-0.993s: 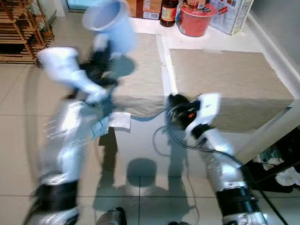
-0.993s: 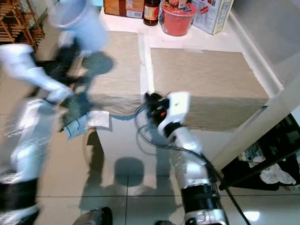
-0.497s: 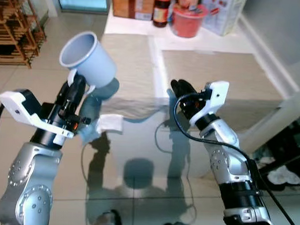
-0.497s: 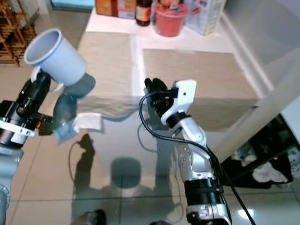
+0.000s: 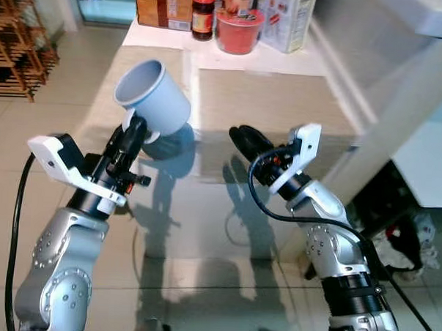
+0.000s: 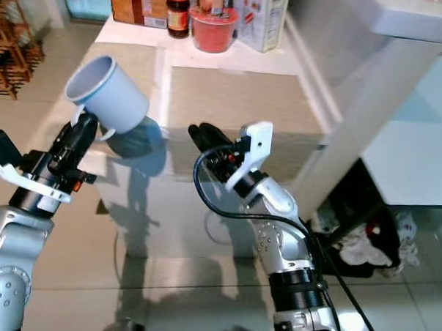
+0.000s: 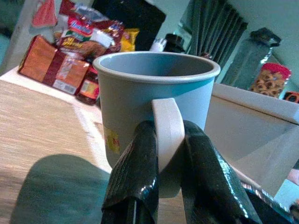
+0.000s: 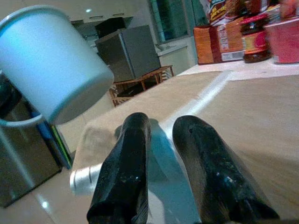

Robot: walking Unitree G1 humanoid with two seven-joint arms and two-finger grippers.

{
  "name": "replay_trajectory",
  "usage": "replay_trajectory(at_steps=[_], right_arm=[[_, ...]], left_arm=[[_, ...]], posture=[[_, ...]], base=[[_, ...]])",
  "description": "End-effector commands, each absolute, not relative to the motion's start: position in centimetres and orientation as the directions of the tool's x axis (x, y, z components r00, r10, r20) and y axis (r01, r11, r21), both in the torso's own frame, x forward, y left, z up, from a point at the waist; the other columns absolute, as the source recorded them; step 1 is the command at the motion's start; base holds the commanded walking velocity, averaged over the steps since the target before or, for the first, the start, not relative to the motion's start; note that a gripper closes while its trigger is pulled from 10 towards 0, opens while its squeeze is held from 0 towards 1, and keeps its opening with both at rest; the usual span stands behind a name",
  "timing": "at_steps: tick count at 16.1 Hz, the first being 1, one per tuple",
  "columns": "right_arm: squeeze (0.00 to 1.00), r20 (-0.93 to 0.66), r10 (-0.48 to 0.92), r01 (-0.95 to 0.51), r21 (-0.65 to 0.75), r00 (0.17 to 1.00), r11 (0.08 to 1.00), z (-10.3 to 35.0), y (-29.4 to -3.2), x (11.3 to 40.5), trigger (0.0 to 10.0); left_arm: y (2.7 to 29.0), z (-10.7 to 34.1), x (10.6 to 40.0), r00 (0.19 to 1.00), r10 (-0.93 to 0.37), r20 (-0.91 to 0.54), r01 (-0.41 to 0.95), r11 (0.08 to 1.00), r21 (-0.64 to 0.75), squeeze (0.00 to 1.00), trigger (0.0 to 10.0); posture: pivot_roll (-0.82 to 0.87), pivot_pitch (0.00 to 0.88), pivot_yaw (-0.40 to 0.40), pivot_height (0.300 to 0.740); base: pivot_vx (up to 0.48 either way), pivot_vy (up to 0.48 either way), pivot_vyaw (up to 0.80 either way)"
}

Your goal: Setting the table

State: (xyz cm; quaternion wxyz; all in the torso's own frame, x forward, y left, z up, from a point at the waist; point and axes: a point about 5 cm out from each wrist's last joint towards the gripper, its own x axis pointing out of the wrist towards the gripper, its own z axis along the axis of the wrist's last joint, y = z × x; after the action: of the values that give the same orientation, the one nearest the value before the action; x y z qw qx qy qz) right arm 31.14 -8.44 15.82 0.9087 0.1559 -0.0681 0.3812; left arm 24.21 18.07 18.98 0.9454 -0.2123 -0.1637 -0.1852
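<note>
A pale blue-grey mug [image 5: 154, 100] hangs tilted above the left beige placemat [image 5: 183, 61], its mouth turned up and away from me. My left gripper [image 5: 134, 129] is shut on the mug's white handle [image 7: 166, 126], one black finger on each side of it. My right gripper [image 5: 244, 137] hovers low over the near edge of the right placemat [image 5: 268, 98], to the right of the mug. Its two fingers [image 8: 133, 154] stand open by a narrow gap with nothing between them. The mug [image 8: 49, 60] also shows in the right wrist view.
At the table's far end stand a red bowl [image 5: 236, 30], a dark jar [image 5: 203, 5], a brown box [image 5: 158, 3] and a carton [image 5: 286, 22]. The table's plain white front side drops to the floor in front of the mats. A wooden rack [image 5: 13, 43] stands left, a white counter [image 5: 427, 145] right.
The view has shifted, so the camera moved. My left arm, blurred a second ago, now moves on with the mug still in its grip. The right gripper has risen over the mat's edge.
</note>
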Motion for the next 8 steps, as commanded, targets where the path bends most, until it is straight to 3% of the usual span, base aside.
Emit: replay_trajectory(at_steps=[1,8], right_arm=[[0.00,0.219,0.665,-0.700,0.222,0.714,0.679,15.4,-9.5,31.0,10.0],[0.00,0.134,0.622,-0.636,0.187,0.771,0.748,13.9,-10.6,31.0,10.0]], left_arm=[[17.3,19.4,24.4,0.862,-0.305,0.404,0.449,0.830,-0.332,0.00,10.0],[17.3,18.1,24.4,0.881,-0.308,0.359,0.428,0.842,-0.328,0.00,10.0]], posture=[[-0.08,0.055,-0.005,0.740],[-0.09,0.068,0.001,0.740]], base=[[0.000,-0.454,0.00],[0.000,-0.454,0.00]])
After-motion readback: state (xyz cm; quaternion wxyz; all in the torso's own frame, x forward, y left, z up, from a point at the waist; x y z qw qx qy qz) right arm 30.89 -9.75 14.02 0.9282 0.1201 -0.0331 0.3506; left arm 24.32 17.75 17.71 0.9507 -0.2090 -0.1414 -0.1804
